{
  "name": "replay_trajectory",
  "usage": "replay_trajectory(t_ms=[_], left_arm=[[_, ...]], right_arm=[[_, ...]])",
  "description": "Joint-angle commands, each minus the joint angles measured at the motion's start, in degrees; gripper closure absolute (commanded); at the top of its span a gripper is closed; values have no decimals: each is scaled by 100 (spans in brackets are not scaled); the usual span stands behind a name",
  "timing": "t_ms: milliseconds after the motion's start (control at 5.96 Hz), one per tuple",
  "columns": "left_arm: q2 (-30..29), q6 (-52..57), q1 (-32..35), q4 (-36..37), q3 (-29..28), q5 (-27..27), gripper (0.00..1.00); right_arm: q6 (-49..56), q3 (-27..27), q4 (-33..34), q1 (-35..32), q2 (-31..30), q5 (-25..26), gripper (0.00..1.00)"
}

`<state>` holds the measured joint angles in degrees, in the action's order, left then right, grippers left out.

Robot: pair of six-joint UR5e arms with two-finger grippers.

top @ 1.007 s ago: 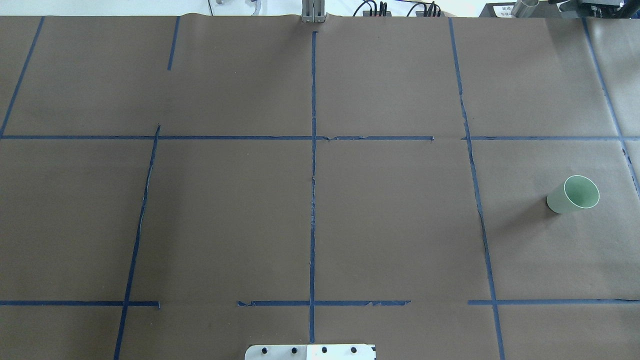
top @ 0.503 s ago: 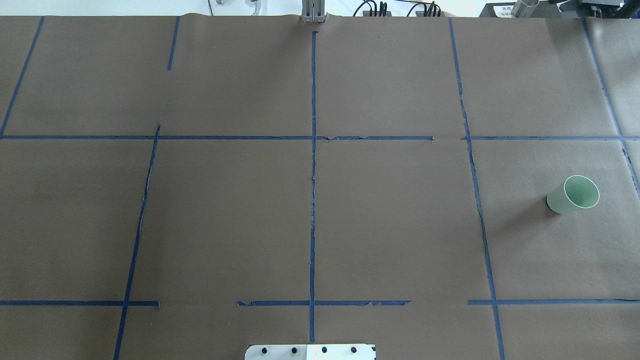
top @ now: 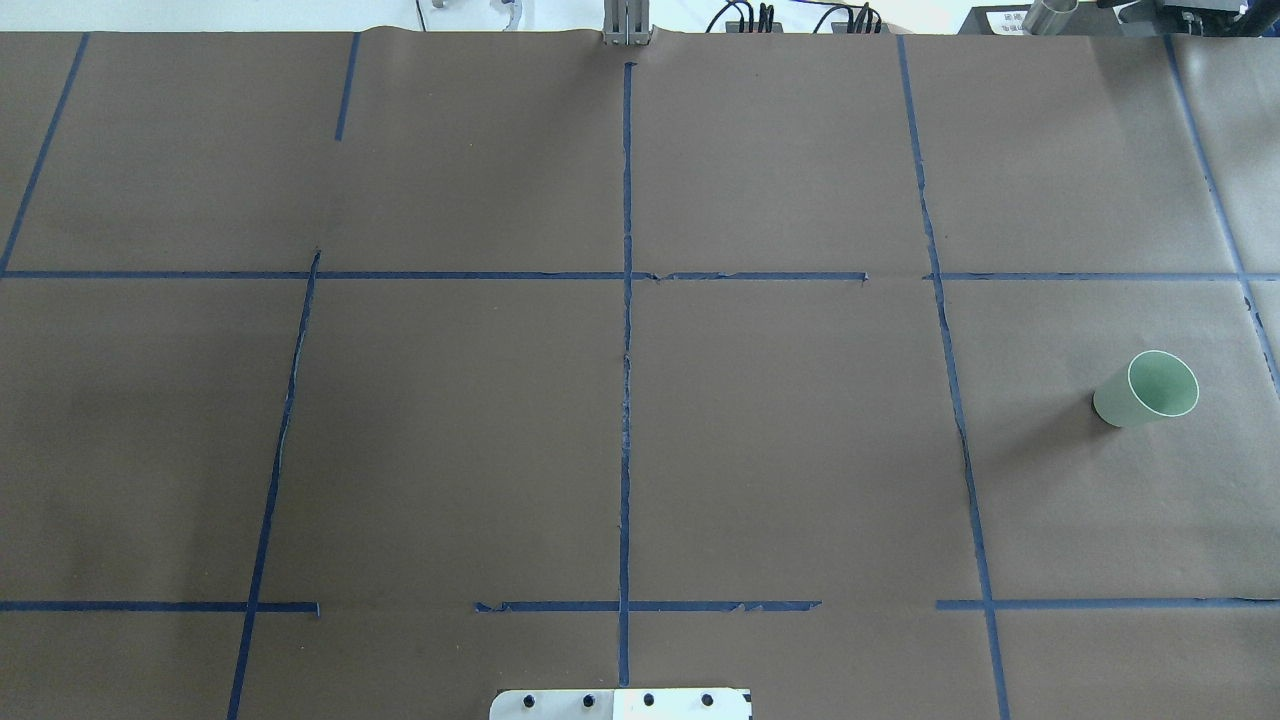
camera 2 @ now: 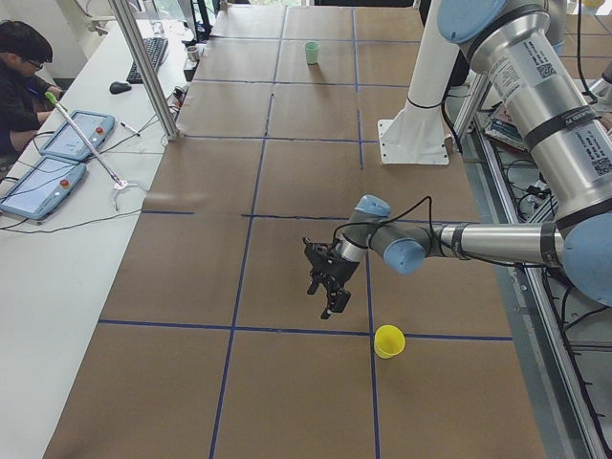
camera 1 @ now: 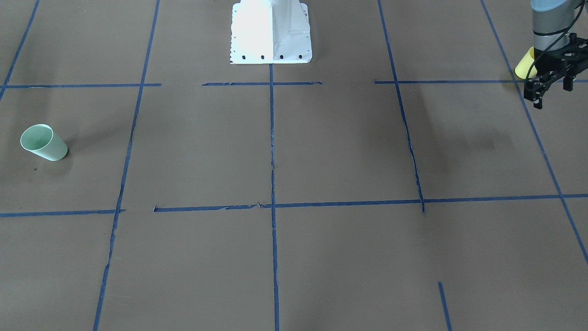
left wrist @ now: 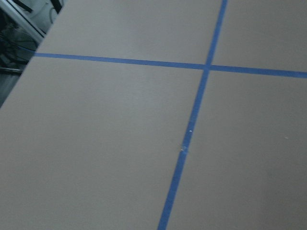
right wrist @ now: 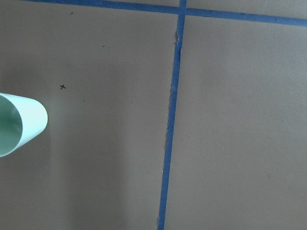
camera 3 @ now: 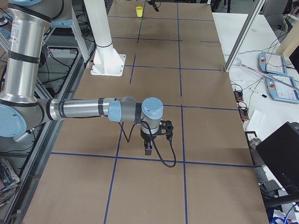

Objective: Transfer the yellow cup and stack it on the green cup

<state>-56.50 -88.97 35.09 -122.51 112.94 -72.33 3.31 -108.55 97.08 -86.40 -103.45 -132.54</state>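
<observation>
The yellow cup (camera 1: 523, 68) stands upright near a blue tape crossing at the table's end on my left side, partly hidden by my left gripper; it also shows in the exterior left view (camera 2: 388, 340). My left gripper (camera 1: 553, 95) hangs above the table beside the cup, open and empty, apart from it (camera 2: 320, 298). The green cup (top: 1147, 388) stands upright at the far right side (camera 1: 43, 142), and its rim shows at the edge of the right wrist view (right wrist: 19, 124). My right gripper (camera 3: 149, 142) shows only in the exterior right view; it is open.
The white robot base (camera 1: 271, 32) stands at the table's near middle edge (top: 620, 705). Blue tape lines divide the brown paper cover. An operator (camera 2: 24, 67) sits at a side bench with tablets, beyond a metal post (camera 2: 143, 67).
</observation>
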Motion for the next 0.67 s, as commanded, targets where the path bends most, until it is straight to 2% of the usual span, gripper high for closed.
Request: replay_trajectory(t_ms=[0,336,503], left_arm=[[121,-2229,-650,725,0,1033,0],[86,-3796,-1002,1654,9,1509,0],[16,-4265,-1039,1938,18,1485,0]], right_arm=[[-6,0,-5,0,0,-17,0],[-6,-9,-5,0,0,-35,0],[-6,-9,-5,0,0,-35,0]])
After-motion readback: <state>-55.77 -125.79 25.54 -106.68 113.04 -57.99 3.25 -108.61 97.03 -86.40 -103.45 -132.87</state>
